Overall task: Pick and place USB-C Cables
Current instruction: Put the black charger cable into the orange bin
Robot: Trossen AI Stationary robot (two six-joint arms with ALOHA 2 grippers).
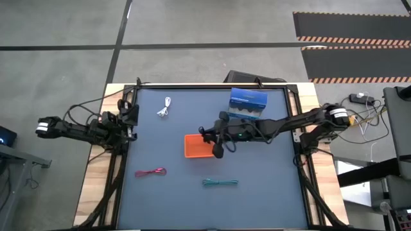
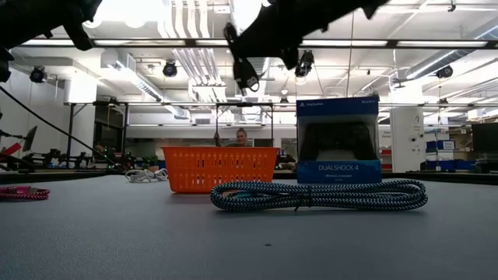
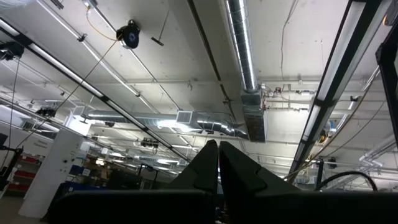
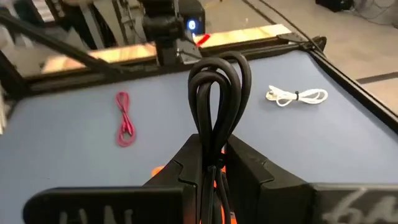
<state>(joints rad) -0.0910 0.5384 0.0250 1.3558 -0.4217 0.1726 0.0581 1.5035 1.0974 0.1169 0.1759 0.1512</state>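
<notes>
We've got the right gripper (image 4: pixel 214 163) clenched on the black cable (image 4: pixel 219 93) mid-coil above the orange tray (image 1: pixel 196 146), light & floppy so pinch the bundle not a loose end; left gripper (image 3: pixel 217 163) pressed closed, parked at table's left edge.

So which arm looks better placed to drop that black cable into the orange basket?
The right. Its hand is shut on the black cable and hangs at the orange basket's edge. The left hand sits folded back at the table's left edge, shut and holding nothing.
</notes>
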